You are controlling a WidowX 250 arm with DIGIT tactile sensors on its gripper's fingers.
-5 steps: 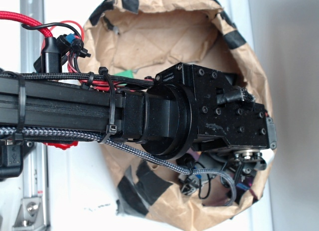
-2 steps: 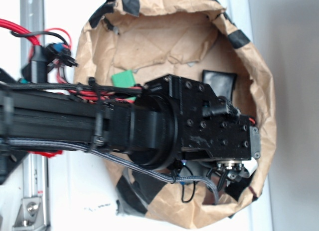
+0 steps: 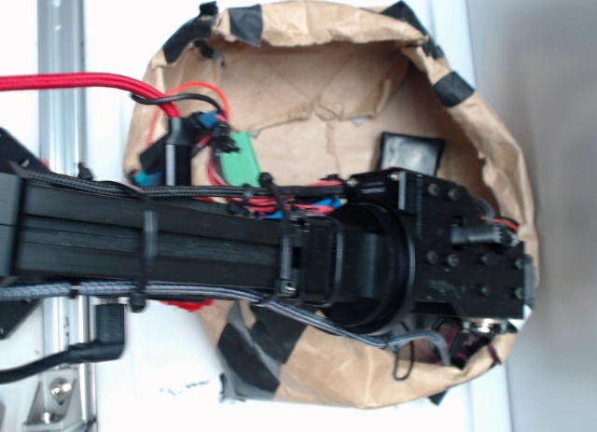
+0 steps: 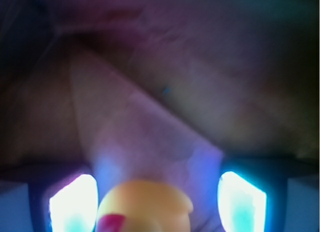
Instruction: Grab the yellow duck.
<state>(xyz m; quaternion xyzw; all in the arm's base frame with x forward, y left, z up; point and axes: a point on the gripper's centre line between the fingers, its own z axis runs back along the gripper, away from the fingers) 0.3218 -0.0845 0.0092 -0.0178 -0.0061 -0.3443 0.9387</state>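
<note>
In the wrist view the yellow duck [image 4: 145, 208] fills the bottom centre, blurred, with its red beak low on the left. My gripper [image 4: 158, 202] is open around it. The left finger [image 4: 75, 204] is almost touching the duck, and a gap remains before the right finger [image 4: 242, 199]. In the exterior view the duck is hidden under the black wrist block [image 3: 466, 259], which hangs over the right side of the brown paper bag [image 3: 308, 59]. The fingers are out of sight there.
The bag's crumpled paper wall rises close ahead of the fingers. Inside the bag lie a green object [image 3: 244, 161] and a black object [image 3: 409, 154]. A metal rail [image 3: 61, 77] runs along the left. Red and black cables [image 3: 84, 82] trail over the arm.
The arm has reached further right across the bag, so the wrist block now sits near the bag's right rim. The black object and more of the green one are uncovered.
</note>
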